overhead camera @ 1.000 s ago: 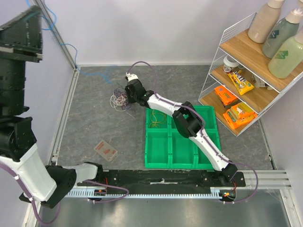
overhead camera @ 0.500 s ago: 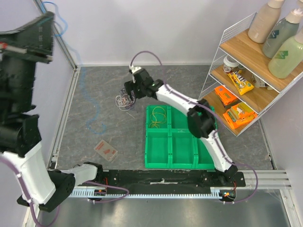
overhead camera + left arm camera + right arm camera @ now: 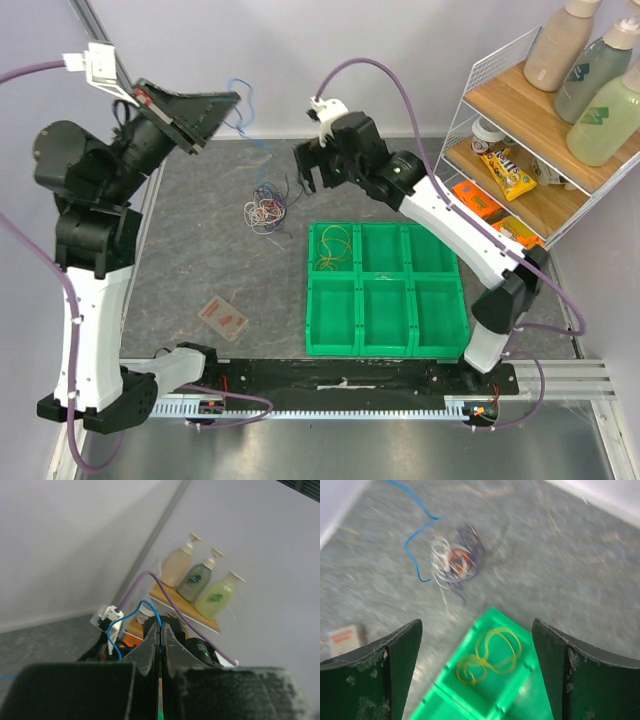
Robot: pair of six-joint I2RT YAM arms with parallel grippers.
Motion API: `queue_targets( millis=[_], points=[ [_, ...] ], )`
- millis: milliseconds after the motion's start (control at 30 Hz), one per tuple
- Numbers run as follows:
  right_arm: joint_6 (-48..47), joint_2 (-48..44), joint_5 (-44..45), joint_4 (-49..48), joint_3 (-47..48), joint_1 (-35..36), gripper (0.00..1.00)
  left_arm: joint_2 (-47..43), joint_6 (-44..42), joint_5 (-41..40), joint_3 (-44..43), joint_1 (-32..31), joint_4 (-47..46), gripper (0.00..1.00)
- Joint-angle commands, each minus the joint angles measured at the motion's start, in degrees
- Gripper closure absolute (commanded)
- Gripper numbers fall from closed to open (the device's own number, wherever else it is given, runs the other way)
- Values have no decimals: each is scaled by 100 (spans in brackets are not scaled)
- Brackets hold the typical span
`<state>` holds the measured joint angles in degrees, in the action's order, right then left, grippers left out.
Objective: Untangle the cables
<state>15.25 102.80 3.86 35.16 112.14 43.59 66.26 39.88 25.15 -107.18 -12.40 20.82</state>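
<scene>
At the near edge of the table (image 3: 200, 260) a small flat packet (image 3: 223, 318) lies on its own. To its right is the green tray (image 3: 385, 315), whose far-left compartment holds the yellow loops (image 3: 333, 246) (coiled, and well apart from the rest). Just beyond the tray's far-left corner the cables (image 3: 264, 211) sit in a small heap on the bare surface, with purple, white, orange and dark strands looped through one another.

The right gripper (image 3: 476, 630) hangs above the tray's far edge, right of the heap, its jaws spread wide with nothing between them. Farther back and high up, the left gripper (image 3: 161, 630) has its fingers pressed flat together on a blue cord (image 3: 145, 601), which arches out of the pinch. I cannot tell whether that cord is caught in the heap.

The wires look feather-light and limp, so tugging one will probably drag the whole heap with it. The best hold is likely a single loop where it stands clear at the heap's rim, such as the purple one on the far side. They are thin enough to slip out of jaws that do not close fully
</scene>
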Motion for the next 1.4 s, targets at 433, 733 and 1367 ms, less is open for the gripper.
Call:
queue_targets(
  millis=[433, 733, 1367],
  points=[
    [-470, -5023, -1009, -1326, -4771, -26, 2, 739, 1910, 1643, 1418, -1308, -2688, 98],
    [-435, -4560, -1835, -2090, -4359, -35, 2, 529, 2015, 1801, 1559, -1405, -2680, 98],
    [145, -3872, -1739, -3234, -4287, -26, 91, 326, 1848, 2012, 1647, -1396, -2372, 98]
  ],
)
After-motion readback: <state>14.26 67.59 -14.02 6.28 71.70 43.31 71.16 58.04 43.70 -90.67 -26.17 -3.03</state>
